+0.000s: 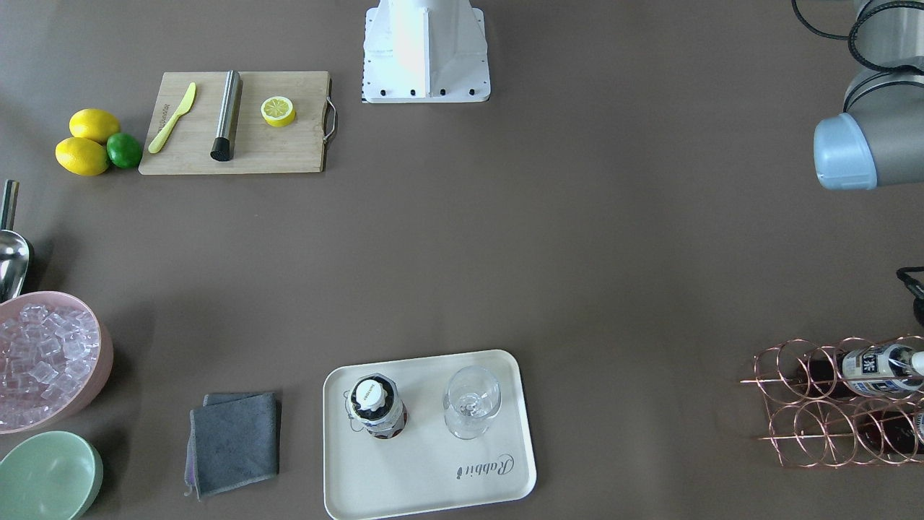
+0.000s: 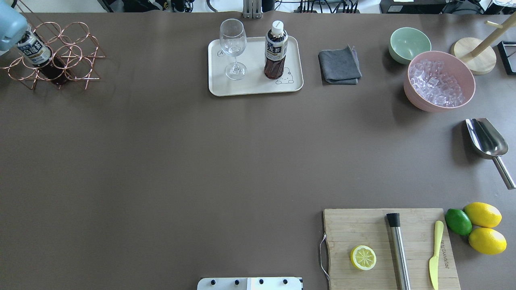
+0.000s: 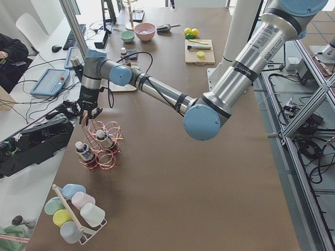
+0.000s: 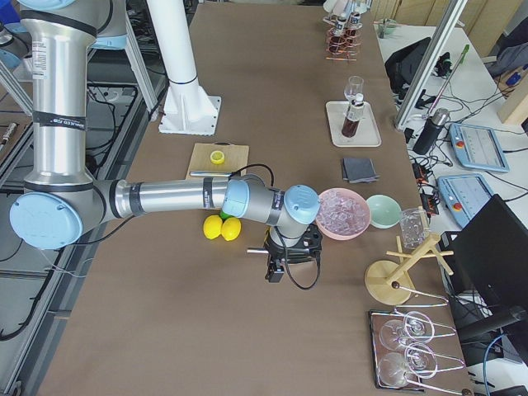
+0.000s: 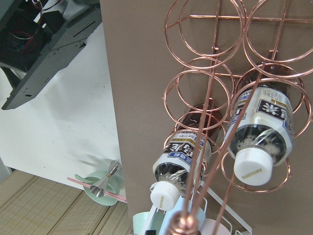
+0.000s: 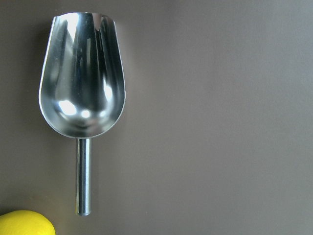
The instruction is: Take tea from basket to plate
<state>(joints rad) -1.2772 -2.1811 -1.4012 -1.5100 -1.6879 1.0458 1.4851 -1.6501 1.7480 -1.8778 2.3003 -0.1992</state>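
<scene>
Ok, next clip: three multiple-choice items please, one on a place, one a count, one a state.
1. Where does the wine glass stand? A cutting board; B tray; C basket.
2. How many tea bottles lie in the basket? A none; B four; C two.
3. The tea bottle on the tray is: A upright, capped; B tipped over; C uncapped.
1B: the overhead view shows it on the tray. 2C: the left wrist view shows two caps. 3A: it stands with its white cap on.
</scene>
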